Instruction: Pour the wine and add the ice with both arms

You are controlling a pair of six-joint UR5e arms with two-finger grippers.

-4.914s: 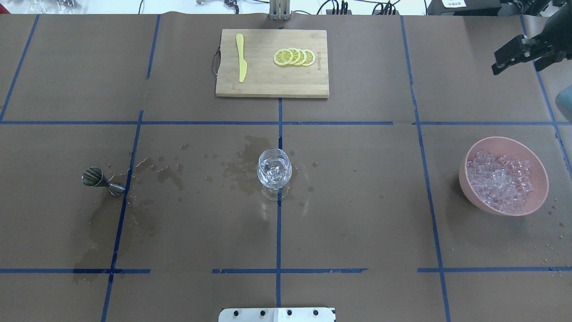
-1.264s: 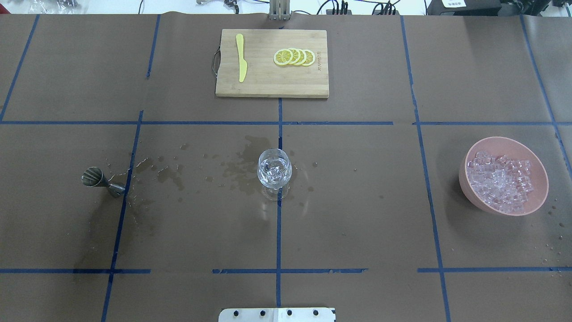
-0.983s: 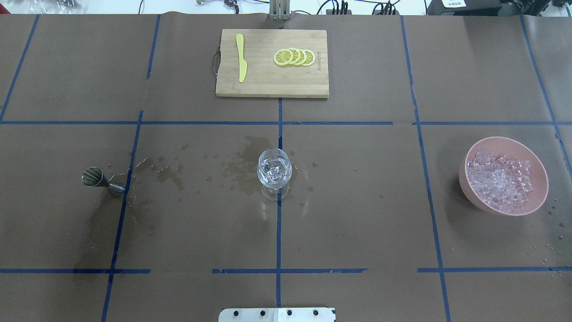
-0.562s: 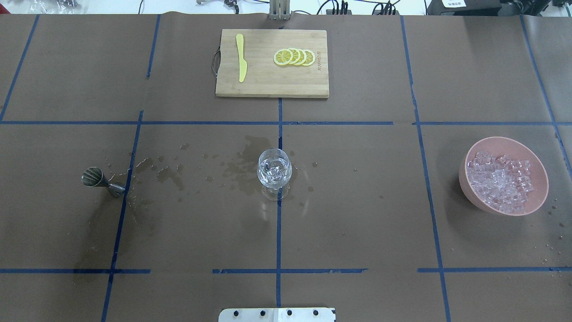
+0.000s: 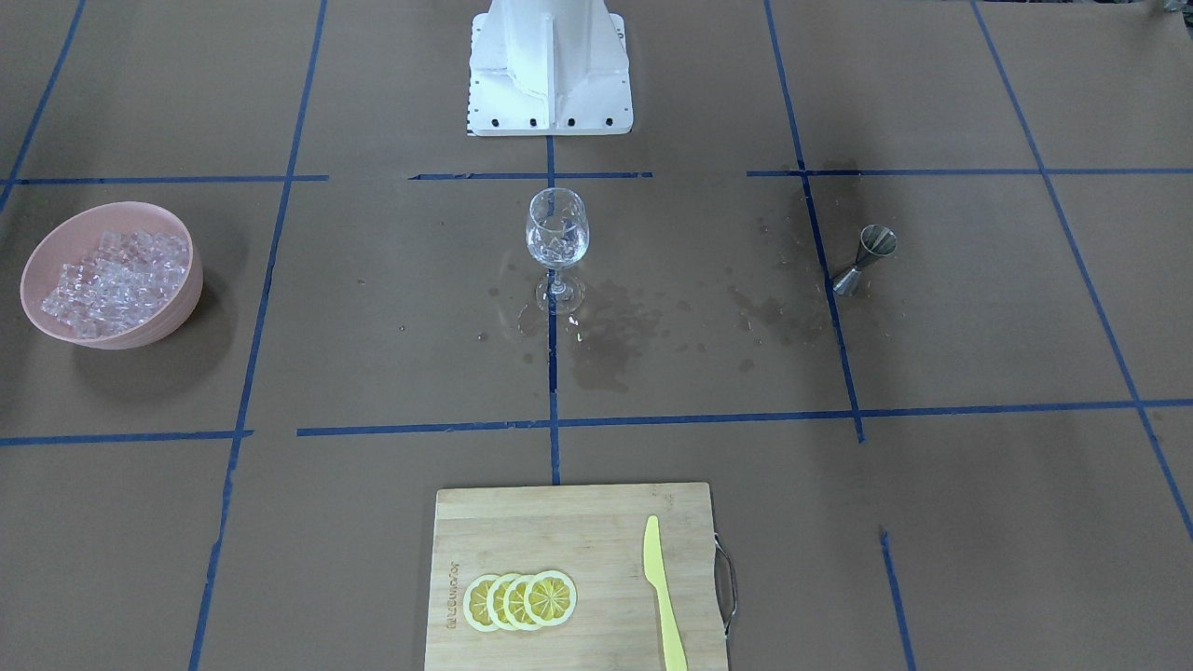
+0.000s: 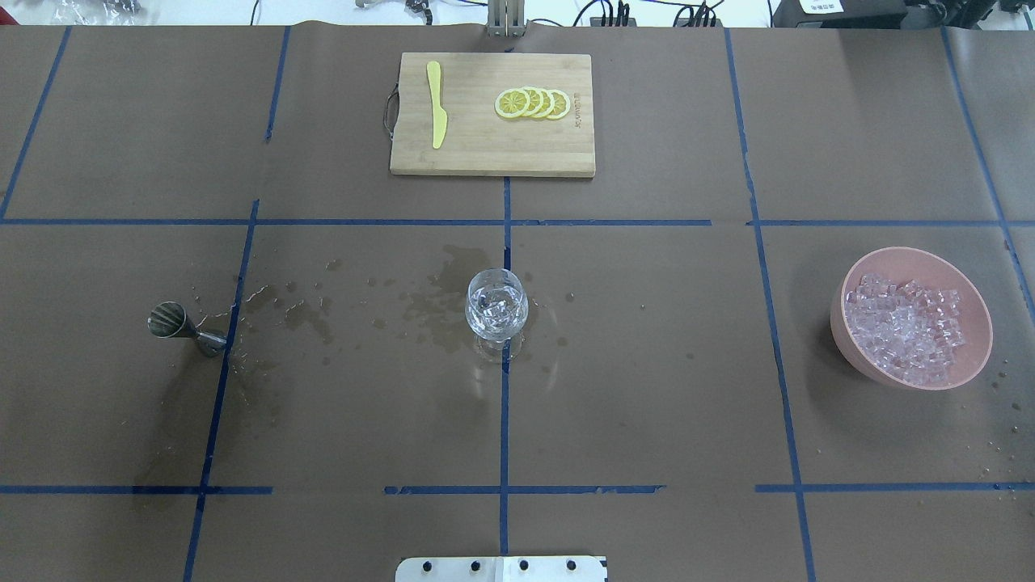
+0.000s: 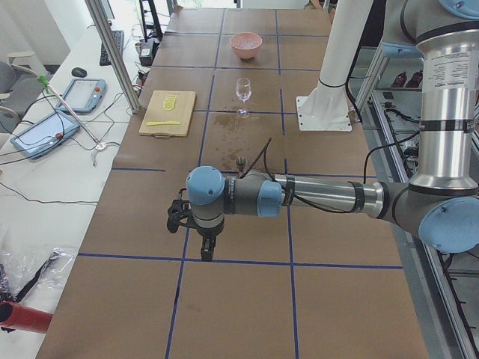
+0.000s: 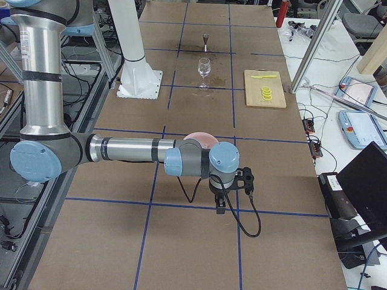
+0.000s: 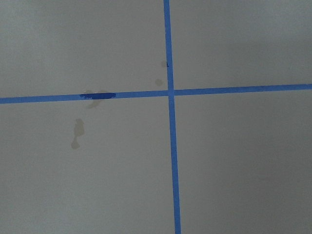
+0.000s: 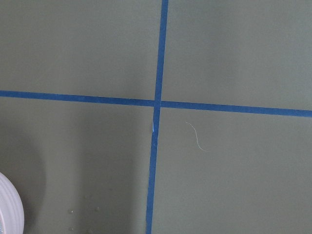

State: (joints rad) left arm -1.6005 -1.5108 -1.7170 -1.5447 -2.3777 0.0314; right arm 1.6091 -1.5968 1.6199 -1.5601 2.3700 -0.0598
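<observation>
On the front view: brown-paper counter (image 5: 373,308) gridded in blue tape (image 5: 552,382), wet stains (image 5: 606,335) by the wine glass (image 5: 557,238), wine (image 5: 556,253) inside. Overhead: ice (image 6: 906,327) heaped in pink bowl (image 6: 842,343) far right, jigger (image 6: 182,325) far left. Side views: left tool (image 7: 205,250), right tool (image 8: 219,204) over bare paper; can't tell if apart or together.

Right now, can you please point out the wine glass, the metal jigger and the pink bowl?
wine glass (image 6: 497,305): overhead exterior view, on the glass's round bowl.
metal jigger (image 6: 167,319): overhead exterior view, on its wide upper cup.
pink bowl (image 6: 922,263): overhead exterior view, on its bare inner wall.
</observation>
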